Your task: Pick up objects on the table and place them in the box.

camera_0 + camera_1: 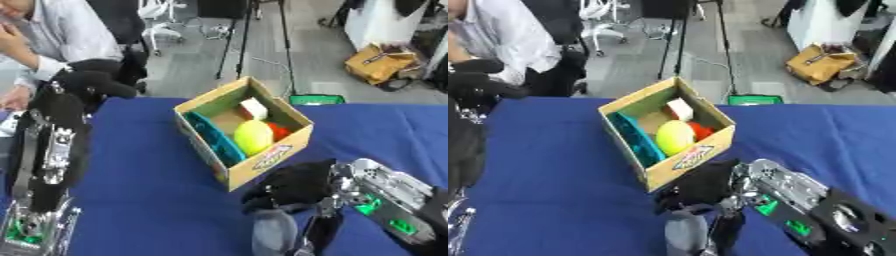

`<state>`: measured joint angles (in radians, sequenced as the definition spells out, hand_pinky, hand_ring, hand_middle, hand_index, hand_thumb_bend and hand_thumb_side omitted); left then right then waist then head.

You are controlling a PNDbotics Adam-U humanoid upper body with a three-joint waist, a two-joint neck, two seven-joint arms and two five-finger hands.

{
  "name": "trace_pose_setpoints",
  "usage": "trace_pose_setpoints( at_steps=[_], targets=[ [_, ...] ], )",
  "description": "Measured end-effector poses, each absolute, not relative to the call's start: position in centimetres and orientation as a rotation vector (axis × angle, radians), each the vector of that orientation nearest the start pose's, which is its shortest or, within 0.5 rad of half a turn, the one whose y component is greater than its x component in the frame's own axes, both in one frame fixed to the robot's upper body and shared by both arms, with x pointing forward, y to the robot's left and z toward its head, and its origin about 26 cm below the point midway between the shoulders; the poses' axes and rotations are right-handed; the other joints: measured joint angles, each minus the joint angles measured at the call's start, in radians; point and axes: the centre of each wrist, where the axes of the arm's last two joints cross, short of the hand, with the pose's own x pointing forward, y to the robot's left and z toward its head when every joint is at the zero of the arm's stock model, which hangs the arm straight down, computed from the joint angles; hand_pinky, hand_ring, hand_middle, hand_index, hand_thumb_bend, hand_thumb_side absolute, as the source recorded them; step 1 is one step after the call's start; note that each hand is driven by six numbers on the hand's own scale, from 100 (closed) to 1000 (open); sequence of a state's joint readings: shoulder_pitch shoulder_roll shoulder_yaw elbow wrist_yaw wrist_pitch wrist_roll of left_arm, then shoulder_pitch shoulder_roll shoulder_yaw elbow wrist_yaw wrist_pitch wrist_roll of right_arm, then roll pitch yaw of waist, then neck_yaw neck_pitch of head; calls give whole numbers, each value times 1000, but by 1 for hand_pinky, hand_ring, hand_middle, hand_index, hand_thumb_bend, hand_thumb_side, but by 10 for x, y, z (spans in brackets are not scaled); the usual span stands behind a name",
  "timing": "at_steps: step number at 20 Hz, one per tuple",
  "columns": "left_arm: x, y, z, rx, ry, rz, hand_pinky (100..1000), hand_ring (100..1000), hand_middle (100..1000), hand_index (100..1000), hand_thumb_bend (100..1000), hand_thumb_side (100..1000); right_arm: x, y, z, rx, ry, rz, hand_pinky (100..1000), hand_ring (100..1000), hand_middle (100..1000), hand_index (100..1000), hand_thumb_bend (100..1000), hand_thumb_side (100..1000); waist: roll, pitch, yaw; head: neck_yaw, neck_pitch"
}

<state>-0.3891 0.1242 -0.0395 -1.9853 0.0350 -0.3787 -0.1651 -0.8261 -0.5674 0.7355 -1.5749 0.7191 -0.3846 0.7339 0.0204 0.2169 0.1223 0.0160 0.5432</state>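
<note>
Right hand [293,192] grips grey object [273,231] beside box [262,160].

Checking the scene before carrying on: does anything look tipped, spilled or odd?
Nothing spilled. The cardboard box sits turned at an angle on the blue table, upright, with a yellow ball, a teal item, something red and a white piece inside. The right robot hand holds a grey object.

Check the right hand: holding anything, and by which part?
Right hand, near the bottom edge in front of the box, is curled on a grey rounded object, gripping its upper end; the rest hangs below.
</note>
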Motion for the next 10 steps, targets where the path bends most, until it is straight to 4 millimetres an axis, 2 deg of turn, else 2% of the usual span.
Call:
trace_pose_setpoints(
  at_steps=[10],
  targets=[
    [308,208,207,272,3480,575,712,641,744,753,100,695,369,-142,181,478,1491,-2972,830,884,954,1000,509,521,-2,3,1,1,0]
  ],
)
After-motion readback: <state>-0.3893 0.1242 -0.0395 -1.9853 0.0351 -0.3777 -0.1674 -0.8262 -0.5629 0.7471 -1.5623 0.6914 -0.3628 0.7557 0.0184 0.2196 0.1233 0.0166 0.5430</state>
